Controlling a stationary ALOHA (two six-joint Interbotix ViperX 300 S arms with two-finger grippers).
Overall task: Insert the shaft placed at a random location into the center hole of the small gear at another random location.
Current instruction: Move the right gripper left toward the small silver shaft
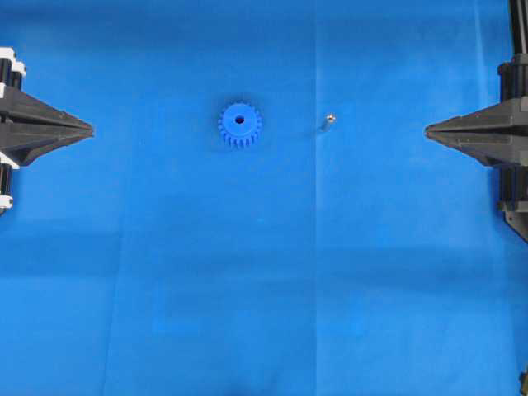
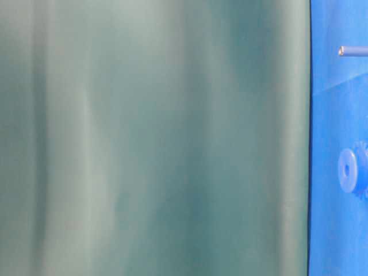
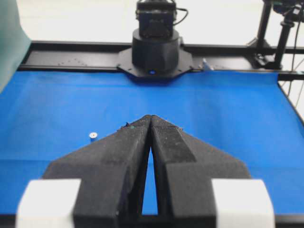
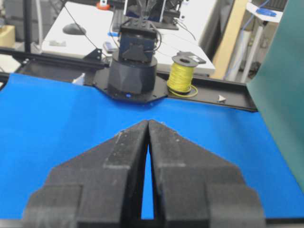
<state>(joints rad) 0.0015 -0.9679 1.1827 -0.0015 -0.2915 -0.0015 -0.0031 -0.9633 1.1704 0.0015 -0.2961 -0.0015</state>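
Both end effectors, left (image 1: 89,129) and right (image 1: 427,129), pressed together empty at worktop edges, leaving shaft (image 1: 326,123) and small gear (image 1: 240,124) unobstructed for pickup

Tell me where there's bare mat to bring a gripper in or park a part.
Bare mat runs below the small gear and shaft, down to the near edge. Also bare: between the shut left gripper and the gear, and between the shaft and the shut right gripper. Tightest is the gap between gear and shaft.
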